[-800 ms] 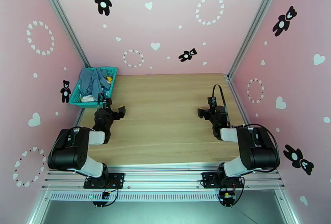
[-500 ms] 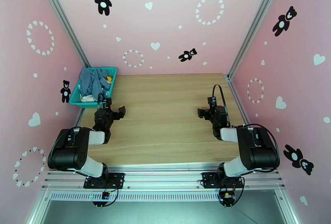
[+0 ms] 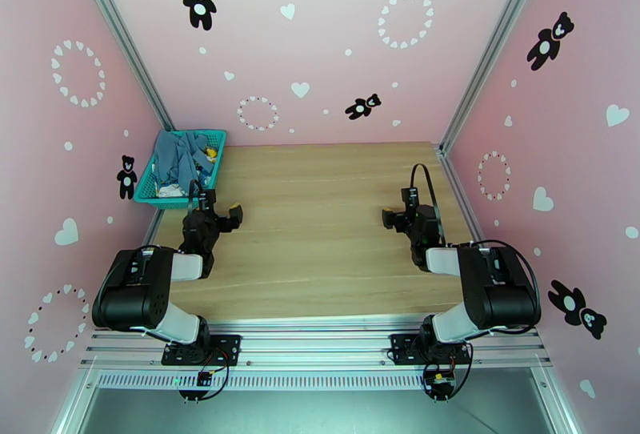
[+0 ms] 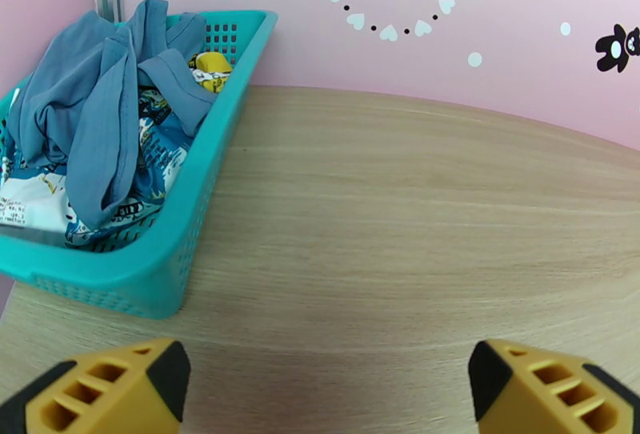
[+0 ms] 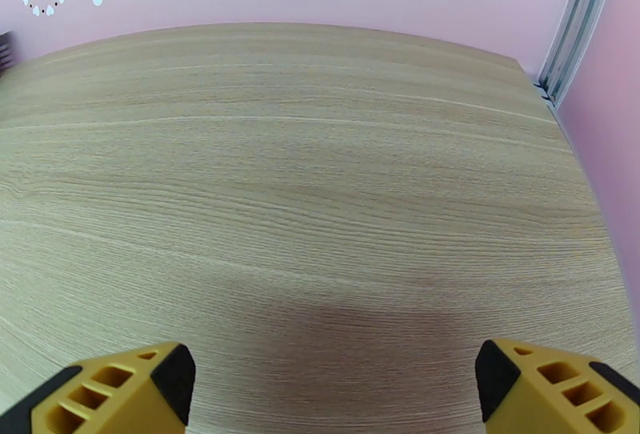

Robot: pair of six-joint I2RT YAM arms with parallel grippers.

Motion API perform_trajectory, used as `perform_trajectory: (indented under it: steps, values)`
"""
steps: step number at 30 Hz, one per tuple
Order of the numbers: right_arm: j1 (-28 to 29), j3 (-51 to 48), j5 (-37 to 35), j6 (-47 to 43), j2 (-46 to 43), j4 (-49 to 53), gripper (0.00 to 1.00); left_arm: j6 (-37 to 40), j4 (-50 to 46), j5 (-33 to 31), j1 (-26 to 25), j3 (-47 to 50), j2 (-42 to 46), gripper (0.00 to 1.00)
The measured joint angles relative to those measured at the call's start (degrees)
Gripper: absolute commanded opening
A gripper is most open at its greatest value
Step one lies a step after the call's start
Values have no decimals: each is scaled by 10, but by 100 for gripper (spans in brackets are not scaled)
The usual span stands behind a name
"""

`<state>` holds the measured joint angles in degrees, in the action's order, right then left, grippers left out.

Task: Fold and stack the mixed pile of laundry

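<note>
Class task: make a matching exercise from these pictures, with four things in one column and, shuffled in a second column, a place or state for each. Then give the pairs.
1. blue top
2. printed cloth
3. basket
4. right gripper

A. jaws wide apart, above the table
B. teal, at the table's far left corner
C. draped on top of the pile
D. underneath, partly covered

Pairs: 1-C, 2-D, 3-B, 4-A

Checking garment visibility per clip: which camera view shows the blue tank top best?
The left wrist view: the blue tank top lies large, draped over the printed cloth inside the teal basket. The top external view has it small, in the far-left corner. The right wrist view faces the wooden table.
</note>
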<state>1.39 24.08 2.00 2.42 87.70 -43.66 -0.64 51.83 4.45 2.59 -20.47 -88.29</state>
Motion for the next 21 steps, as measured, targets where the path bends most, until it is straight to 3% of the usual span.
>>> perform_trajectory:
  steps: [4,10,15,17,19,21]
  values:
    - [0,0,0,0,0,0,99,0,0,0,0,0,0,99]
    - [0,0,0,0,0,0,99,0,0,0,0,0,0,89]
    - [2,0,-3,0,-3,2,99,5,-41,-6,-6,-8,18,68]
    - [11,0,-19,0,-26,31,99,6,-118,-14,-17,-28,60,69]
    - [23,10,-48,13,-80,100,99,0,-184,-24,-27,-55,115,78]
    - [27,41,-82,37,-138,167,99,-17,-252,-42,-32,-85,170,80]
